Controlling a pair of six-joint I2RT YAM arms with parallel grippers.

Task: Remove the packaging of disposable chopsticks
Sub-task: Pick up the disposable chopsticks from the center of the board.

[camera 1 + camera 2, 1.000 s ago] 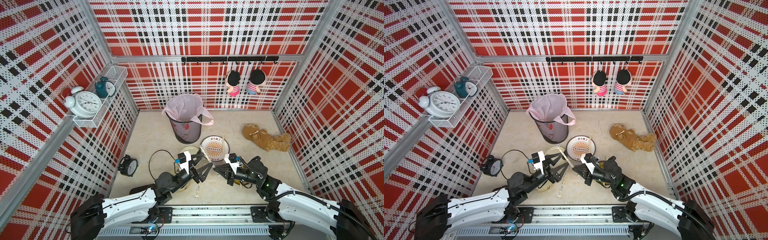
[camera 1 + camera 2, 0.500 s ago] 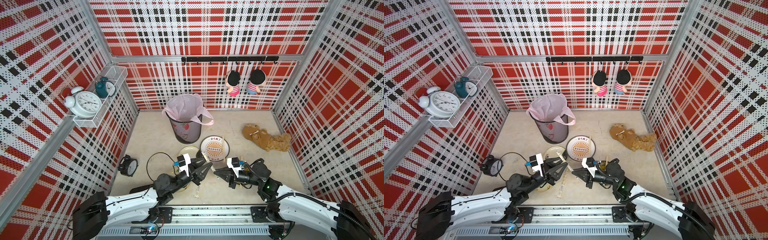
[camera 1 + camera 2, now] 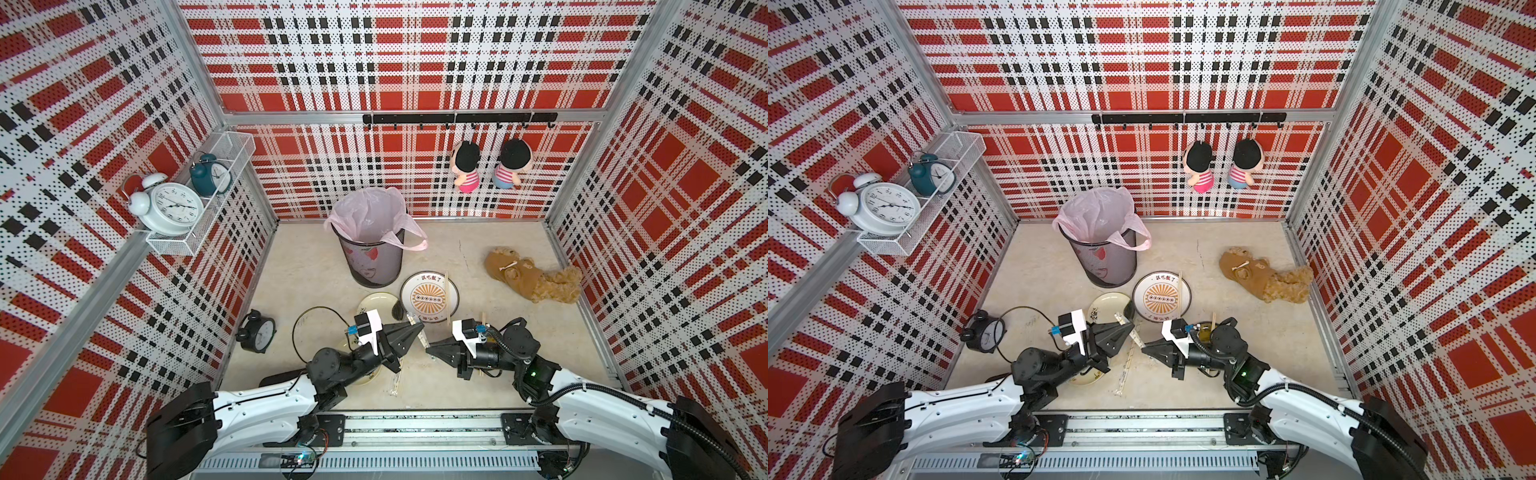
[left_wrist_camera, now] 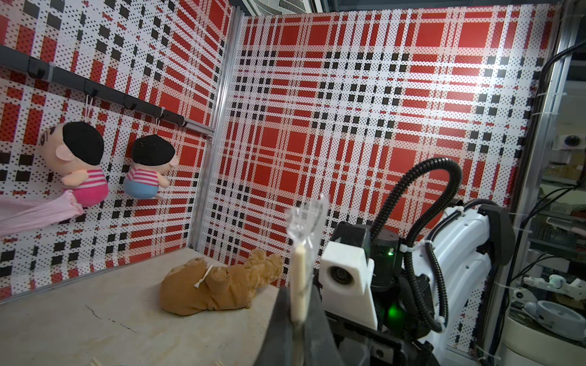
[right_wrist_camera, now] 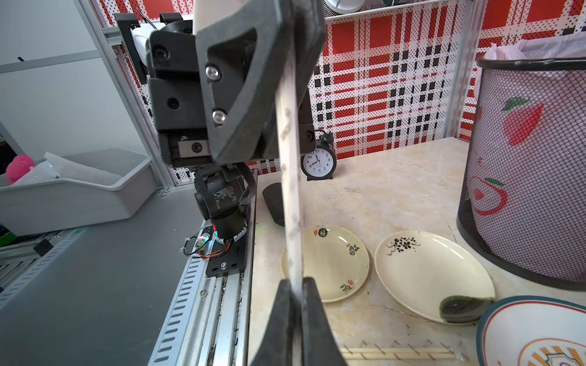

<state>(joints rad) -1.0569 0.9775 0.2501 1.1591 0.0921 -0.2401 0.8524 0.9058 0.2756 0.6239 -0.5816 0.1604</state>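
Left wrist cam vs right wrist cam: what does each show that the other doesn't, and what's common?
Left wrist only: hanging dolls, brown plush toy, right arm's wrist camera. Right wrist only: alarm clock, cream plates, bin's mesh wall, right end effector shut on the wrapped chopsticks. Both: those wrapped chopsticks, clamped in the left end effector.

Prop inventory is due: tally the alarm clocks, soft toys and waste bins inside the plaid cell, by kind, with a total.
Alarm clocks: 3 – white clock, teal clock, black clock
Soft toys: 3 – pink doll, blue doll, brown bear
Waste bins: 1 – mesh bin
Total: 7
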